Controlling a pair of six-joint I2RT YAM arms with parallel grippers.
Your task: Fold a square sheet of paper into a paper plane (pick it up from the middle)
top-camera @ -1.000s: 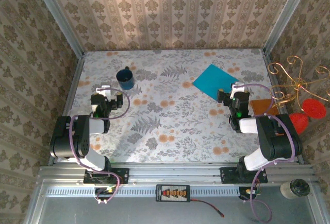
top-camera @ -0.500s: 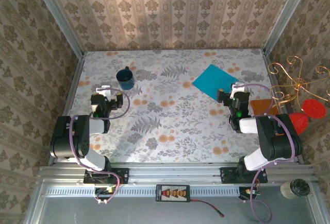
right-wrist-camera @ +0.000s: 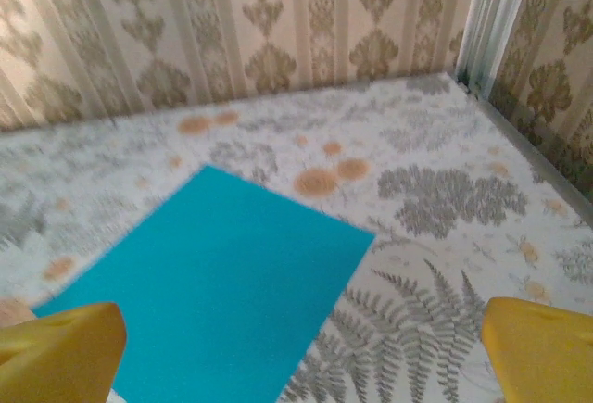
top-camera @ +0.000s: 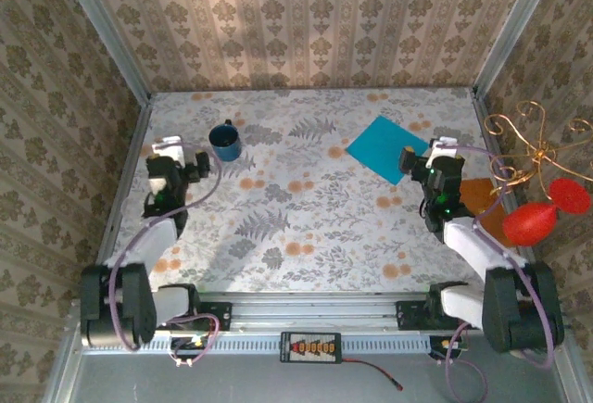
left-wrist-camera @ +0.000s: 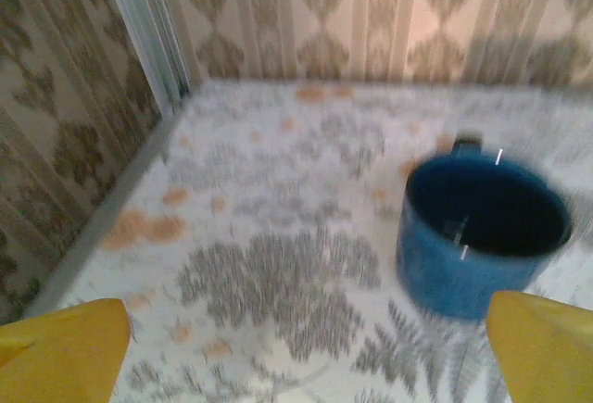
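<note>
The square sheet of paper (top-camera: 384, 146) lies flat and unfolded on the floral tabletop at the back right, one corner pointing to the near side. In the right wrist view the turquoise paper (right-wrist-camera: 213, 283) spreads out ahead and left of my right gripper (right-wrist-camera: 301, 357). Its yellow fingertips (right-wrist-camera: 542, 347) stand wide apart with nothing between them. From above, my right gripper (top-camera: 424, 160) hovers just at the sheet's near right edge. My left gripper (top-camera: 174, 157) is at the far left, its fingertips (left-wrist-camera: 60, 347) spread wide and holding nothing. No paper plane shape is present.
A dark blue mug (top-camera: 225, 140) stands close to the right of my left gripper, and looms ahead as the mug (left-wrist-camera: 482, 236) in the left wrist view. An orange-brown board (top-camera: 482, 201) and red ornaments on a gold wire stand (top-camera: 533, 222) sit at the right edge. Patterned walls enclose the table.
Both arms have stretched out from their folded pose. The left gripper has shifted left and away, the right gripper right and slightly away, still beside the paper.
</note>
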